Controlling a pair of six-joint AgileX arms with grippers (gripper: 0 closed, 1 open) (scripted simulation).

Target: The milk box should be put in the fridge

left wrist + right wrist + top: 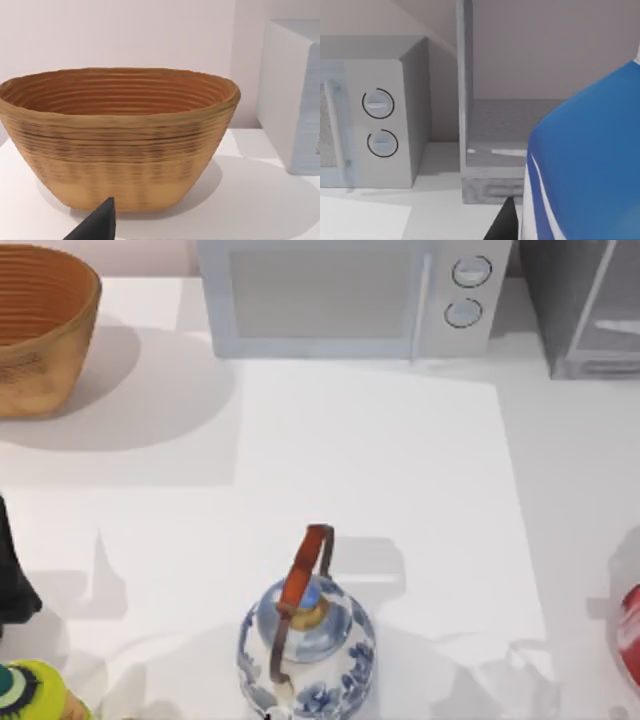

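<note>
Top view. Table [400, 490], white. Woven basket [40, 325] at far left; white microwave [350, 295] at the back centre, two knobs; fridge [585, 305], dark grey with a pale framed panel, at the back right corner. Blue-and-white teapot [308, 640] with a brown handle at the near centre. A red item [630, 630] is cut by the right edge and a yellow-green item [35, 690] by the near left corner; neither can be identified. A dark shape at the left edge is probably part of the left arm.

Left wrist view. One dark fingertip [97, 225] of the left gripper, with the basket straight ahead of it and the microwave's side beyond. Idle; opening cannot be told.

Right wrist view. Milk box [585, 165], blue, very close to the right gripper, beside one dark fingertip [505, 222]. Whether the fingers are clamped on it cannot be told. Ahead of the hand stands the fridge, apparently open, with the microwave beside it.

Handling. Carton judged light, fairly stiff, smooth-faced, prone to tipping or crushing. Take hold across two flat opposite faces at mid-height, with moderate squeeze.
</note>
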